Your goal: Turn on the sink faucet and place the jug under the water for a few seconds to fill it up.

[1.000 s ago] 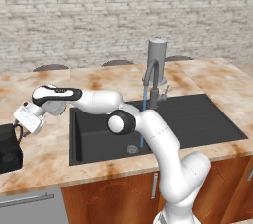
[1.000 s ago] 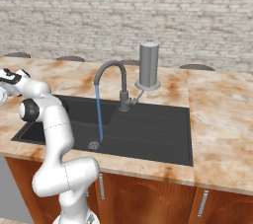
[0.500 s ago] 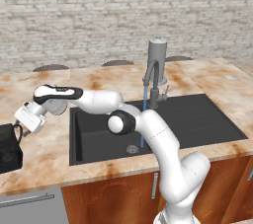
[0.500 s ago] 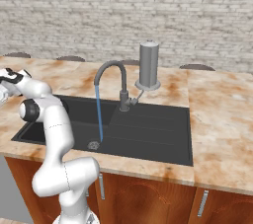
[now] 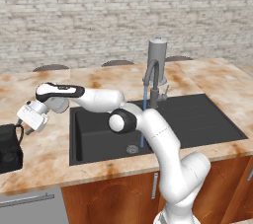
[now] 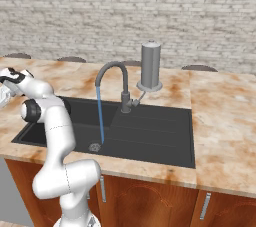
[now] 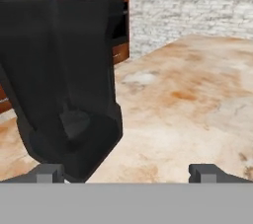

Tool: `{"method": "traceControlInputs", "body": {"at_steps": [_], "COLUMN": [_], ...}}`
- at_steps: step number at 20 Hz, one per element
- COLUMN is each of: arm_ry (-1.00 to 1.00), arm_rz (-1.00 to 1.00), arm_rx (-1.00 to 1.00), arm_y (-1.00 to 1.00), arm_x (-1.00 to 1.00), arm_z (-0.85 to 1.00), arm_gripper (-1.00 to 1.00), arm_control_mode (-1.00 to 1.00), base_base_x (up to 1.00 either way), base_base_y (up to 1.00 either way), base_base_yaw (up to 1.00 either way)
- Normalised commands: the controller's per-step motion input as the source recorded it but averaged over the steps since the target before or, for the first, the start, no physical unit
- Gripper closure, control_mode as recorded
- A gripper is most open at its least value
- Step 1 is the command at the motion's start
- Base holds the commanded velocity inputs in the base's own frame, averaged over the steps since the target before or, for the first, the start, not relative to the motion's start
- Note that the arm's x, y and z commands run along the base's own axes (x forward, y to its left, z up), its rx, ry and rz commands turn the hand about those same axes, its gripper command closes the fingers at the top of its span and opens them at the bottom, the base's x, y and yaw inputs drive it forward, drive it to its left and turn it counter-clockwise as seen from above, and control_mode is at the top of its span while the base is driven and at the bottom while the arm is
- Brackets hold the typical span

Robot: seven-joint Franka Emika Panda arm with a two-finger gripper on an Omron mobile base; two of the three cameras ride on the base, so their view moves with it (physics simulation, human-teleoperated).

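Left base view: faucet's already on, thin blue water drops straight from the sink faucet into the matte black sink, near the round drain. So we reckon step one is done and we're on the grab. Our arm is stretched way out to the left over the marbled orange-tan counter, w/ the gripper pointing down-left. The jug sits on the counter at the far left edge of the pic, well apart from the sink, just beside and below the hand. Boxy black thing, thin loop handle up top on the side facing the sink. Not touching yet afaict.

Right base view: same stream, the water lands by the drain; gooseneck spout is grey metal, and the plain grey cylinder stands behind it. Arm goes off the left edge.

Hand view: the jug fills the left half, upright-ish, long axis running top to bottom, waisted body, dull black finish. It sits off to the left-hand finger's side, not centred. The fingertips are spread wide w/ nothing between them. We'd guess the hand needs to shift toward the jug before closing.
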Motion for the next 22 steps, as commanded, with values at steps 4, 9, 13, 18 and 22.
{"method": "traceControlInputs", "body": {"at_steps": [4, 9, 13, 18, 22], "arm_ry": [0.0, 0.0, 0.03, 0.03, 0.04], "arm_rz": [0.0, 0.0, 0.0, 0.0, 0.0], "arm_rx": [0.0, 0.0, 0.0, 0.0, 0.0], "arm_y": [-0.13, 0.0, 0.0, 0.0, 0.01], "arm_x": [-0.2, -0.17, -0.01, 0.0, 0.0], "arm_z": [0.0, 0.06, 0.07, 0.05, 0.02], "arm_gripper": [-1.0, -1.0, -1.0, -1.0, -1.0], "arm_control_mode": [-1.0, -1.0, -1.0, -1.0, -1.0], "base_base_x": [0.0, 0.0, 0.0, 0.0, 0.0], "base_base_y": [0.0, 0.0, 0.0, 0.0, 0.0], "base_base_yaw": [0.0, 0.0, 0.0, 0.0, 0.0]}}
